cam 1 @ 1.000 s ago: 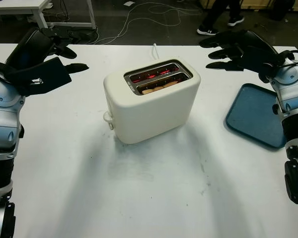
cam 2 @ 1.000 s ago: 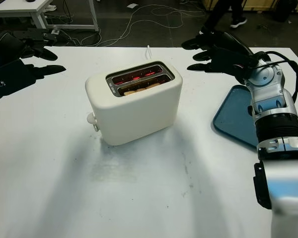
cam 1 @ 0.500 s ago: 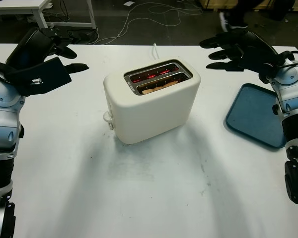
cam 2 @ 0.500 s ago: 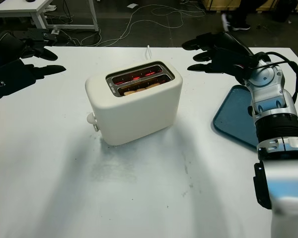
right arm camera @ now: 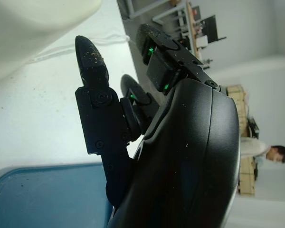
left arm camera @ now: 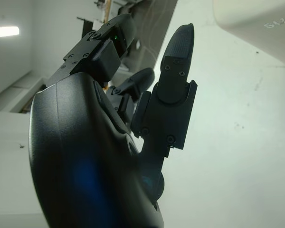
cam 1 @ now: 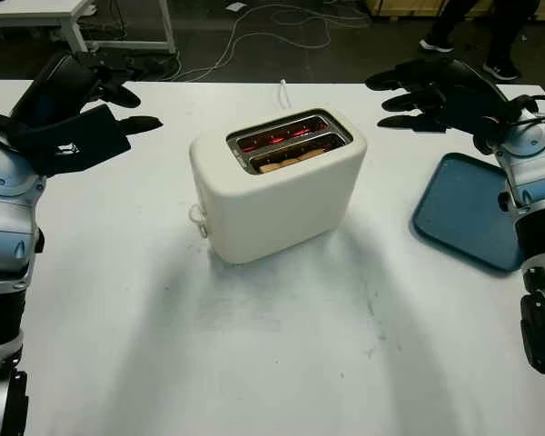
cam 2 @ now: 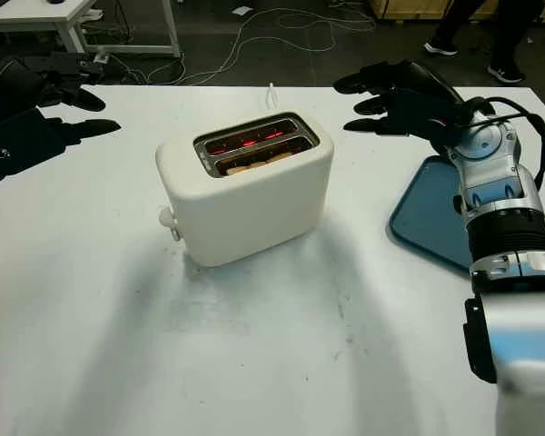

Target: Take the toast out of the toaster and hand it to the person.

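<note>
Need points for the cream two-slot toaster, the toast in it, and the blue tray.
cream two-slot toaster (cam 1: 282, 195), left eye view, middle of its front wall
toast (cam 1: 289, 161), left eye view, top edge showing in the nearer slot
blue tray (cam 2: 427, 213), right eye view, bare floor

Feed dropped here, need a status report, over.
Left hand and right hand open, flanking toaster. Toast down in near slot, elements glowing. Nothing blocking.

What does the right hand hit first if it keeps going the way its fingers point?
Probably nothing: the right hand is open and points left, past the far side of the toaster. Depth is unclear.
</note>
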Robot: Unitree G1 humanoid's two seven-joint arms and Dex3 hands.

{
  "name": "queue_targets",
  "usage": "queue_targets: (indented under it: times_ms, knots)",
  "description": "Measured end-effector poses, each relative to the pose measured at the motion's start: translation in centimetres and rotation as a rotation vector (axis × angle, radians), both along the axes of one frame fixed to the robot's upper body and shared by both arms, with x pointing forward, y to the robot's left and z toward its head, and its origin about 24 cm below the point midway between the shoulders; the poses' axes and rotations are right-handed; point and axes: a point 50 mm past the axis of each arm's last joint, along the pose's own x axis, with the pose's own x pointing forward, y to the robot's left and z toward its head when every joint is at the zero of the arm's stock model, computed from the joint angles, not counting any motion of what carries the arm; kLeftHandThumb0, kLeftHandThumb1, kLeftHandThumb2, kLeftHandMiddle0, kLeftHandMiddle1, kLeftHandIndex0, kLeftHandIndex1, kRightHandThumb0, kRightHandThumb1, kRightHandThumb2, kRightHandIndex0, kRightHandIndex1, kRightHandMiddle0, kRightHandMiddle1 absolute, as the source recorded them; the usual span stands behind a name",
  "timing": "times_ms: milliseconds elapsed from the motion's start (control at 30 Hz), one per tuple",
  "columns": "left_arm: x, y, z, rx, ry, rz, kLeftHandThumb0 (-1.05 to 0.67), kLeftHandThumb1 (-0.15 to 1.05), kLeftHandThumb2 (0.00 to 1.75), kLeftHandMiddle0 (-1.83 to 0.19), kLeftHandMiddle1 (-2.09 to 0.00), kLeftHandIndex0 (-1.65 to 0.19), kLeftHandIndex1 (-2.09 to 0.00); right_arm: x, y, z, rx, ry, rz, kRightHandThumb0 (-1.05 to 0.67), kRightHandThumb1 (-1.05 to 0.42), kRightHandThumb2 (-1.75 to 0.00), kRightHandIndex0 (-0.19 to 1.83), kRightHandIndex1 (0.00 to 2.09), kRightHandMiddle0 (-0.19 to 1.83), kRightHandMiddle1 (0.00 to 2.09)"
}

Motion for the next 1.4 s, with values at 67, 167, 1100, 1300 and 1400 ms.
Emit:
queue_targets:
  times_ms: [67, 167, 1100, 1300, 1400]
  knots:
    - [0.01, 0.01, -0.03, -0.003, 0.003, 0.001, -0.41, 0.88, 0.00, -0.47, -0.72, -0.61, -0.17, 0.00, 0.00, 0.00, 0.000, 0.000, 0.000, -0.49, -0.87, 0.00, 0.74, 0.00, 0.68, 0.00]
    - [0.01, 0.01, -0.03, -0.003, 0.003, 0.002, -0.42, 0.88, 0.00, -0.48, -0.72, -0.61, -0.17, 0.00, 0.00, 0.00, 0.000, 0.000, 0.000, -0.48, -0.88, 0.00, 0.74, 0.00, 0.68, 0.00]
    - [-0.05, -0.05, 0.05, -0.002, 0.000, 0.001, -0.41, 0.88, 0.00, -0.49, -0.70, -0.63, -0.15, 0.01, -0.06, -0.18, -0.001, 0.003, 0.002, -0.46, -0.88, 0.00, 0.73, 0.00, 0.67, 0.00]
    - [-0.12, -0.12, 0.15, -0.003, -0.002, 0.001, -0.40, 0.88, 0.00, -0.48, -0.69, -0.62, -0.15, 0.01, -0.04, -0.20, -0.006, 0.004, 0.003, -0.48, -0.88, 0.00, 0.74, 0.01, 0.68, 0.01]
    - [-0.13, -0.12, 0.15, -0.003, -0.003, 0.001, -0.41, 0.88, 0.00, -0.49, -0.69, -0.62, -0.15, 0.02, -0.01, -0.24, -0.014, 0.005, 0.003, -0.48, -0.88, 0.00, 0.75, 0.01, 0.69, 0.01]
